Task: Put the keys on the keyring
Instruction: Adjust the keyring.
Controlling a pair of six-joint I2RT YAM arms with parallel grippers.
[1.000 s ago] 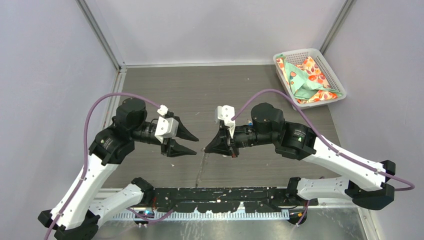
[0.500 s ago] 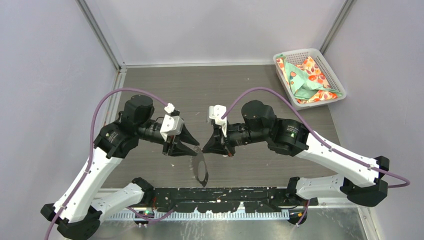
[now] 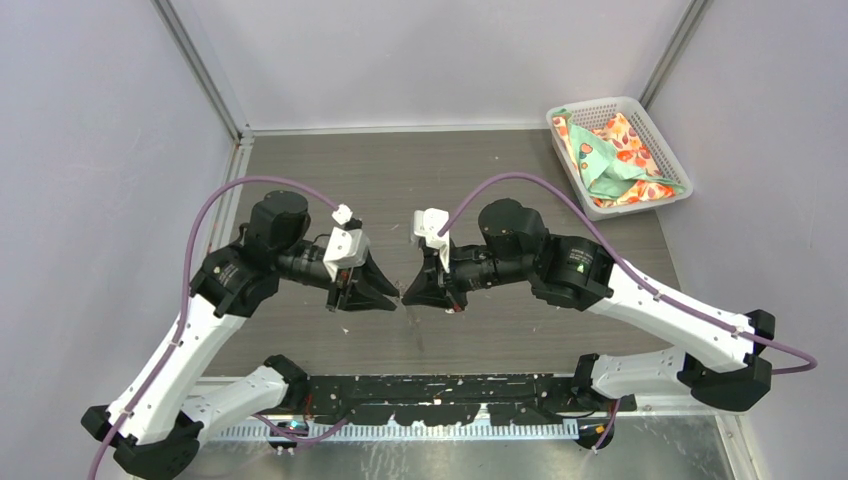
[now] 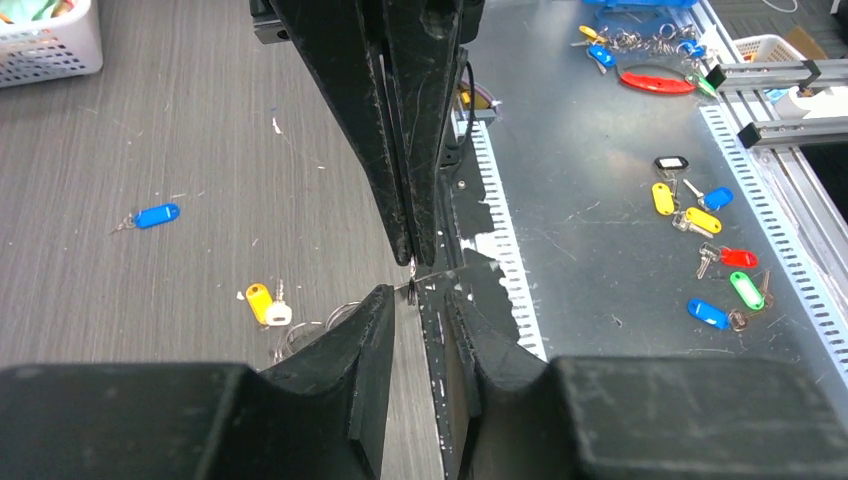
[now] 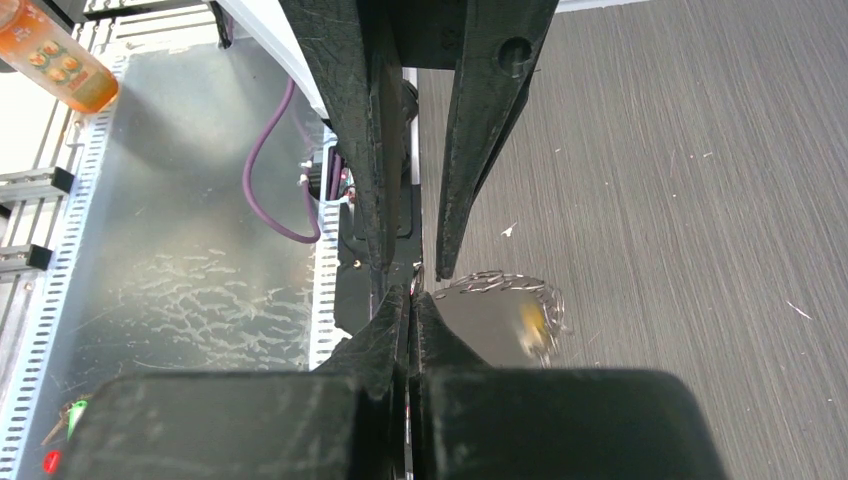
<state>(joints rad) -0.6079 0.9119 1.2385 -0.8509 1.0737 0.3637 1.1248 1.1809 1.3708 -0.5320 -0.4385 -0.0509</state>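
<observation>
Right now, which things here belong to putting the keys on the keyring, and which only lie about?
For the job: keyring in the right gripper, yellow-headed key, blue-headed key.
Lying about: white basket, patterned cloth in it, spare coloured key tags, orange bottle.

White basket [image 3: 590, 105] at table's [image 3: 400, 180] far right corner, patterned cloth [image 3: 625, 135] inside; orange bottle [image 5: 60, 65] by slotted rail [image 5: 55, 250].

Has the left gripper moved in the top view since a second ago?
Yes. The left gripper turned a little, and its jaws drew closer together.
</observation>
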